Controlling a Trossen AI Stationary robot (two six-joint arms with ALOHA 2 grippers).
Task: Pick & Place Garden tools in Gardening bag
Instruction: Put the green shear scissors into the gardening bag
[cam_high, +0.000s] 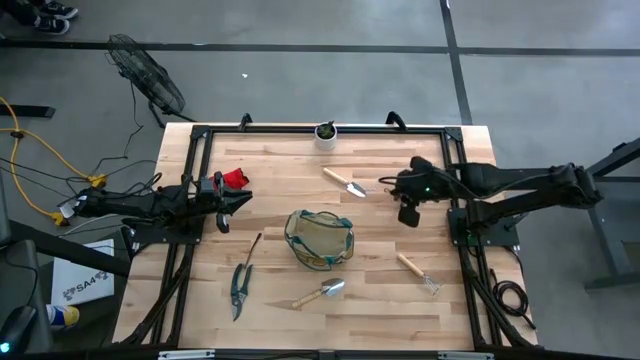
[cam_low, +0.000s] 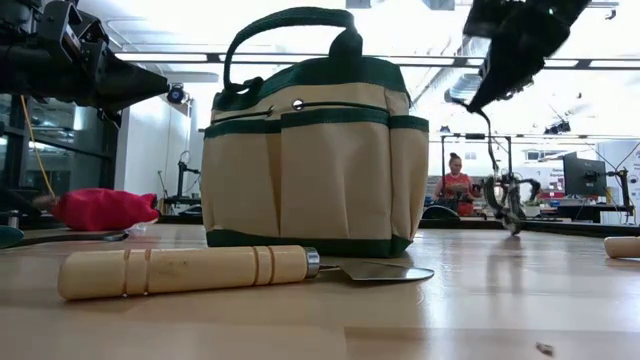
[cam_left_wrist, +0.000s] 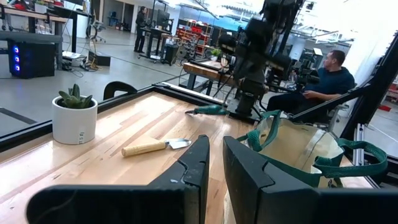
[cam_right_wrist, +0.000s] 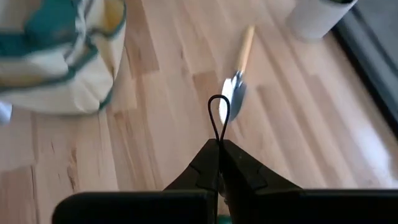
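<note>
The gardening bag (cam_high: 318, 240) is stood upright at the middle of the tabletop (cam_high: 400, 310), with its mouth open upward. The garden tools are spread around it. One trowel (cam_high: 345, 183) is laid toward the far edge, and another trowel (cam_high: 320, 293) toward the near edge. A wooden-handled fork (cam_high: 417, 273) is laid toward the right edge, the pruning shears (cam_high: 240, 287) toward the near left corner, and a red item (cam_high: 233, 179) toward the left edge.

The right gripper (cam_right_wrist: 219, 149) is held above the tabletop between the bag and the far right corner. Its fingers are pinched tight on a thin dark loop (cam_right_wrist: 219, 112). In the low view a small tool (cam_low: 505, 205) seems to be hung from that loop, though what it is cannot be told.

The main risk is judged to lie in this hold. So little of the loop is caught that it could be pulled free by a quick swing, and the tool would be dropped short of the bag. A dangling load could also be swung against the bag's rim or snagged on a green handle, so that the light fabric bag is tipped or pushed. If the release is made before the load is hung over the mouth, the far trowel below could be struck.

The left gripper (cam_left_wrist: 216, 149) is parked near the left edge beside the red item. Its fingers are narrowly parted and nothing is held.
</note>
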